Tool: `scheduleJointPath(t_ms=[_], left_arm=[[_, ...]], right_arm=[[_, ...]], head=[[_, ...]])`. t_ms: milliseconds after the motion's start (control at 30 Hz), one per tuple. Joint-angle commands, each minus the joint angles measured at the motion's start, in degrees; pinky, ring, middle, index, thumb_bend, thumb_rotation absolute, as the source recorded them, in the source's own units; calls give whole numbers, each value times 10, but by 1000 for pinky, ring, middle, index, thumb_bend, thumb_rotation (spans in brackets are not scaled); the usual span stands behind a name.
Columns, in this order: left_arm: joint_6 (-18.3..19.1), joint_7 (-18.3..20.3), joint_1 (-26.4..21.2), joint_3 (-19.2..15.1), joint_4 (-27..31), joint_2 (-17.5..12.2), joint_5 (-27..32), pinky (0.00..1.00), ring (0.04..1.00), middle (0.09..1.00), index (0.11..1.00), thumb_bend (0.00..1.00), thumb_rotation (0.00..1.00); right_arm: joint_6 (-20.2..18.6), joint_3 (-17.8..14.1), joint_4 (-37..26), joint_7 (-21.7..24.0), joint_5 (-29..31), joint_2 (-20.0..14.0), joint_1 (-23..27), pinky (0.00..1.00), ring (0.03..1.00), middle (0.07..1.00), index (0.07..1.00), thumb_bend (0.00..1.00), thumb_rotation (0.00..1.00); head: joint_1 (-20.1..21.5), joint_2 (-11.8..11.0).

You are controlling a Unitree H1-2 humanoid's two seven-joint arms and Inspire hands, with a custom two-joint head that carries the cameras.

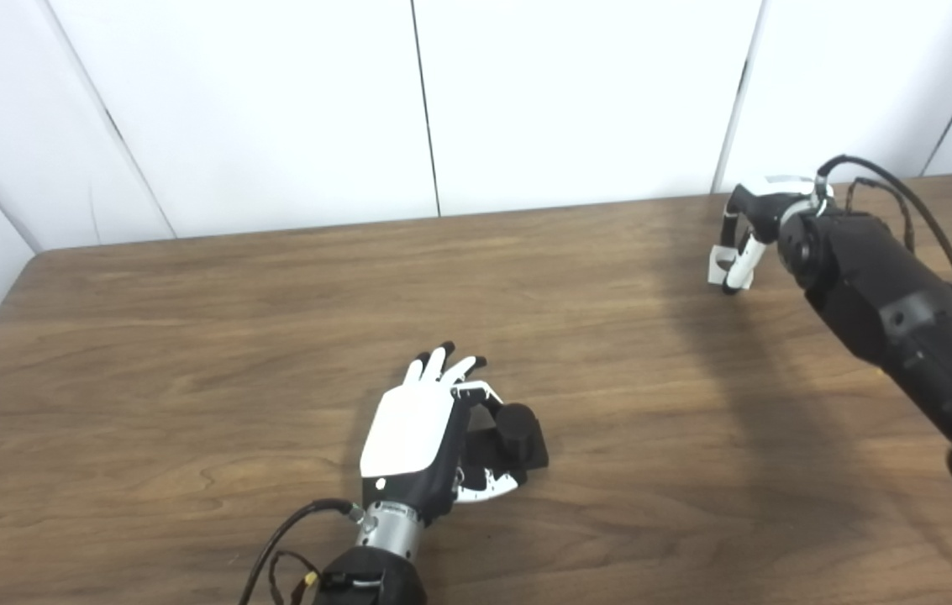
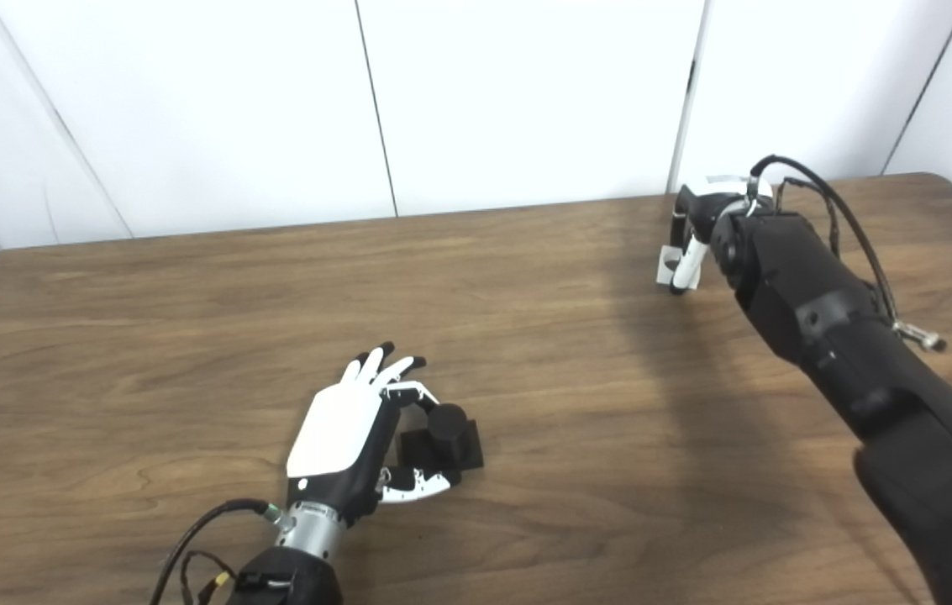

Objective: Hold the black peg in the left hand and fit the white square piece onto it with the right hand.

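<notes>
Nearby, we note left hand (image 1: 412, 437) fingers spread, peg (image 1: 516, 428) beside its thumb, far-off right hand (image 1: 749, 231) fingers curled around white piece (image 2: 667, 265).

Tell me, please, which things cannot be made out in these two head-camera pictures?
- Right hand and the white square piece: in both views the forearm covers the palm, so a firm grasp cannot be confirmed.
- Left hand and the black peg: the hand's thumb and index finger are in view at the peg, but whether it grips cannot be told.
- The white piece's hole: too small in both views.
</notes>
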State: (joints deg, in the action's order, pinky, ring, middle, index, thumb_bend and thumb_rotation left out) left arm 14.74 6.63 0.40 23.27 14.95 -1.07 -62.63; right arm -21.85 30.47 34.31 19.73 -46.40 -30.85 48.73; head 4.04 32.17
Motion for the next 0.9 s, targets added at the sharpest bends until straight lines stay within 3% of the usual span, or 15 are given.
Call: scheduleJointPath(t_ms=[0, 400, 867], left_arm=[[15, 9, 0, -8, -10, -15, -16, 1000, 1000, 897, 492, 523, 76], [15, 9, -4, -8, -15, -17, -17, 1000, 1000, 899, 492, 523, 75], [17, 8, -3, -5, -17, -13, -22, 1000, 1000, 898, 492, 523, 75]], right_arm=[[-11, -9, -34, 10, -8, -13, 20, 1000, 1000, 882, 484, 526, 138], [-23, -27, -213, 75, -23, -24, -19, 1000, 1000, 845, 484, 526, 139], [-24, -21, -421, 215, -62, -18, -43, 1000, 1000, 872, 486, 526, 143]], head=[[1, 1], [-2, -1], [-5, 1]])
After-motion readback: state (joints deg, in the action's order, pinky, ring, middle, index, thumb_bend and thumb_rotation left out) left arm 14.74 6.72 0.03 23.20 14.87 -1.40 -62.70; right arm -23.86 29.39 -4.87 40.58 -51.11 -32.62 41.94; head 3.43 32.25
